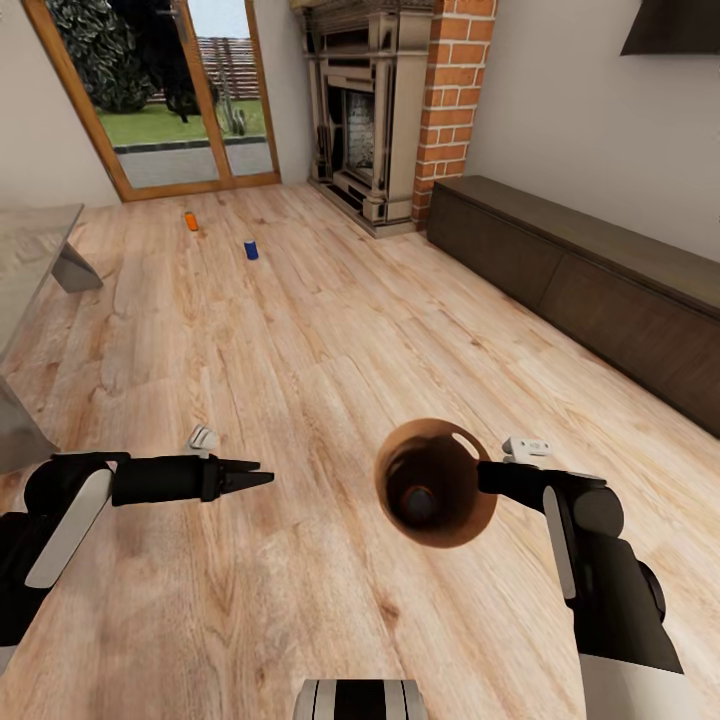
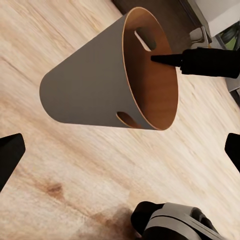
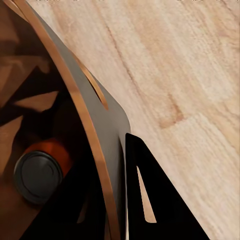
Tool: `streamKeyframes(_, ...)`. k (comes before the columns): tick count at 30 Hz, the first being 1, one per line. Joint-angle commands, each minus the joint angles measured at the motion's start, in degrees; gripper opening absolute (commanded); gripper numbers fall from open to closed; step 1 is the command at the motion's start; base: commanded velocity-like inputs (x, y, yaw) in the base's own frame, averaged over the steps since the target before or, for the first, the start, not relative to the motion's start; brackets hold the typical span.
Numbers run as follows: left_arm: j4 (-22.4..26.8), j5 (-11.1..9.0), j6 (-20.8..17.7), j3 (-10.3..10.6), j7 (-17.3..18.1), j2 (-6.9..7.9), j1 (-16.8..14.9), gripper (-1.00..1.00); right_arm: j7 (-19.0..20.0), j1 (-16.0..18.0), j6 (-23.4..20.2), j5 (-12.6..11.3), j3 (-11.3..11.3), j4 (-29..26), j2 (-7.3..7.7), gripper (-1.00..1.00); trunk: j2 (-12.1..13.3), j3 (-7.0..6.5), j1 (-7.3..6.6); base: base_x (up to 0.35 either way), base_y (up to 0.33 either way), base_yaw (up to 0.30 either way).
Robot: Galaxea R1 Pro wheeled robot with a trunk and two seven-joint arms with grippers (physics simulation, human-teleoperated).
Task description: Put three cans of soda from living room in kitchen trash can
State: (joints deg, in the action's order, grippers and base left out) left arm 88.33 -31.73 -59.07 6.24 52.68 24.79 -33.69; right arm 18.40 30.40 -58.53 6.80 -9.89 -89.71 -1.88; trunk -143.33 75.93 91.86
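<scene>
The brown tash can (image 1: 398,452) hangs tilted above the wood floor of the living room, and my right gripper (image 1: 484,476) is shut on its rim. In the right wrist view one finger (image 3: 160,210) lies outside the can's wall (image 3: 111,125). An orange can of soda (image 1: 419,503) with a grey top (image 3: 37,175) lies inside. Two more cans stand on the floor far ahead near the glass doors, an orange one (image 1: 191,221) and a dark blue one (image 1: 251,250). My left gripper (image 1: 262,473) is open and holds nothing, to the left of the tash can (image 2: 85,90).
A grey low table (image 1: 35,250) stands at the left edge. A stone fireplace (image 1: 365,120) with a brick column (image 1: 455,90) sits at the back, and a long dark cabinet (image 1: 590,275) runs along the right wall. Open floor lies between me and the cans.
</scene>
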Motion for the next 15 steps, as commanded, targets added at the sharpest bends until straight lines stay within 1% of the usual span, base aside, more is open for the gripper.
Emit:
streamKeyframes(1,0.0,0.0,0.0,0.0,0.0,0.00,0.0,1.00,0.4,0.0,-0.1,-1.4,0.0,0.0,-0.04,-1.00,0.0,-0.09,0.00,0.000,0.000,0.000)
streamKeyframes(15,0.0,0.0,0.0,-0.1,0.0,-0.33,0.0,1.00,0.3,0.0,-0.2,-1.4,0.0,0.0,-0.12,-1.00,0.0,-1.41,0.00,0.000,0.000,0.000)
